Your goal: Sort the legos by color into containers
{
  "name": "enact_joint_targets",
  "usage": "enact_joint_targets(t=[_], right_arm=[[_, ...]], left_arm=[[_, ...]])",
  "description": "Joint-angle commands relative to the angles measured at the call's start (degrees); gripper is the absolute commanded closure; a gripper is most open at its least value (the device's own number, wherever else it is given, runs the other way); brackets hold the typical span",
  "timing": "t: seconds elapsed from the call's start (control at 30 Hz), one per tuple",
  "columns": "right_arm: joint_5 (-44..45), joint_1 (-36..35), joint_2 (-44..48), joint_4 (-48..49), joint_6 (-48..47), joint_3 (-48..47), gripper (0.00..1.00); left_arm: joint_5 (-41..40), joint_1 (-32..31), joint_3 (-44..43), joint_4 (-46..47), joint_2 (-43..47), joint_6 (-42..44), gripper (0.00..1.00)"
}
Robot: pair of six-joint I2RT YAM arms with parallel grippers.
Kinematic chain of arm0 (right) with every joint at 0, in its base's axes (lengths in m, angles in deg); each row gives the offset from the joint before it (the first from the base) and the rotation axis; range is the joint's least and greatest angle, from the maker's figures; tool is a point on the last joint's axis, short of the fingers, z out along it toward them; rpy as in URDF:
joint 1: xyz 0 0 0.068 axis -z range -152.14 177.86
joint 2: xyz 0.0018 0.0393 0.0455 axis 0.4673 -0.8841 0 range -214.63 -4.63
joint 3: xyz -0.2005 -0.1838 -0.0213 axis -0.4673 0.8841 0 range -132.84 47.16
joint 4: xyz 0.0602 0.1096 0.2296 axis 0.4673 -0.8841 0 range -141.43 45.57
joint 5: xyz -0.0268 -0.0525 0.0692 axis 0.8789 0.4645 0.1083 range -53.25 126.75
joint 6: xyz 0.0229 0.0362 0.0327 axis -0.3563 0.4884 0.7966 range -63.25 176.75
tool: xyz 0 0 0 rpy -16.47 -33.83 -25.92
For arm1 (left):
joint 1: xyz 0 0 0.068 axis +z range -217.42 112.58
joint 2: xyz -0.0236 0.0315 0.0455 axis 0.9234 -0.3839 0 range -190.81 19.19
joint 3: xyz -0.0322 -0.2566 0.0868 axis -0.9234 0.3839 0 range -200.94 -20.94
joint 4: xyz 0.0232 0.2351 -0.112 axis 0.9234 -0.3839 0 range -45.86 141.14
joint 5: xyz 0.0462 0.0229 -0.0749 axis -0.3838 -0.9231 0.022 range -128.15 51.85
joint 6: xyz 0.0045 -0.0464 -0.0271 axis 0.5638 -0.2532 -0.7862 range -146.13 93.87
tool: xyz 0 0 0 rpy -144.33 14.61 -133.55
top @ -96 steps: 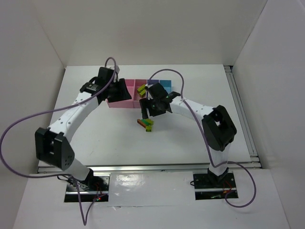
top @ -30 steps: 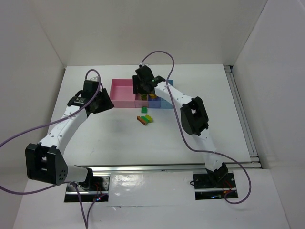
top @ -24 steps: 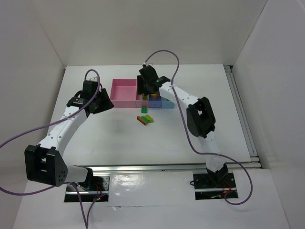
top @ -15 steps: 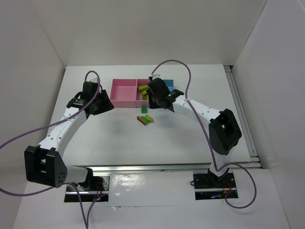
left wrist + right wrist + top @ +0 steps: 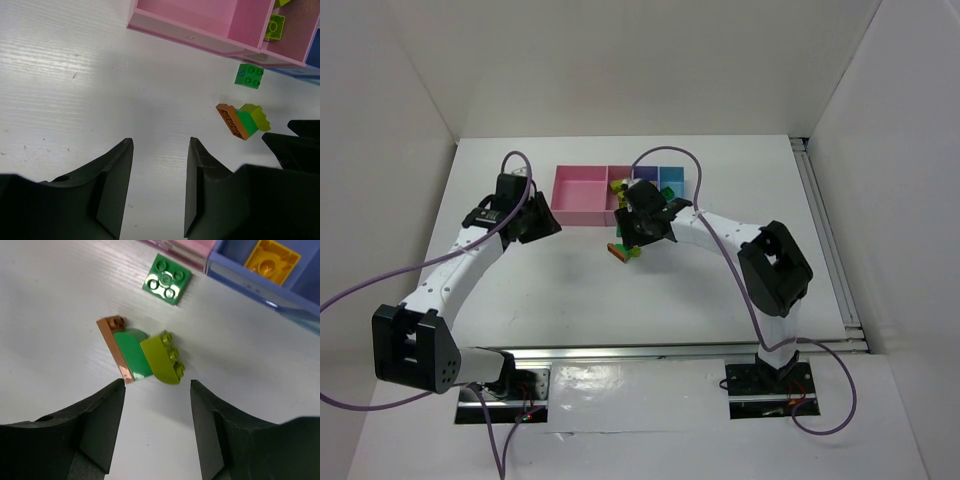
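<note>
Three joined legos lie on the table: a red-brown plate (image 5: 112, 347), a green brick (image 5: 132, 354) and a yellow-green brick (image 5: 162, 360). My right gripper (image 5: 156, 385) hangs open just short of them, nothing between its fingers. A green square lego (image 5: 166, 279) lies in front of the containers (image 5: 570, 190). An orange-yellow lego (image 5: 272, 260) sits in the blue-purple bin, and a yellow-green one (image 5: 274, 26) in the narrow pink bin. My left gripper (image 5: 161, 145) is open and empty over bare table, left of the cluster (image 5: 242, 120).
The wide pink bin (image 5: 200, 10) shows only bare floor in the left wrist view. The right arm's black fingers (image 5: 300, 145) reach into that view at the right edge. White walls close in the table at the back and both sides.
My right gripper has swung from over the bins back toward me and down to the loose cluster, and its jaws now stand open. The left arm has moved left and down.
</note>
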Motion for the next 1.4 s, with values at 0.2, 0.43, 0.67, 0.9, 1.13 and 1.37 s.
enact_joint_targets(t=[0.2,0.43,0.67,0.9,1.13,1.37], right_arm=[[2.63,-0.47,-11.09,1.29,10.79,-11.25,0.18],[7.72,-0.99,-16.89,2.00,12.73,-14.68,0.20],[10.02,-1.00,-21.56,0.85,12.73,-21.27,0.38],[12.48,-3.02,-9.11,0.77,11.59,-14.97,0.79],[20.83,0.21,6.82,0.77,9.31,-5.82,0.79],[19.43,9.18,0.07,0.59,5.88,-12.13,0.79]], left_arm=[[0.36,-0.24,1.18,1.43,1.00,0.54,0.50],[-1.56,-0.24,1.18,1.43,1.00,1.68,0.50],[-1.57,0.90,1.71,1.43,1.00,2.21,0.48],[1.23,1.43,1.71,1.43,0.39,2.74,0.48],[5.28,1.43,3.20,3.45,-0.76,1.51,0.48],[6.69,1.43,2.59,2.93,-2.26,0.98,0.47]])
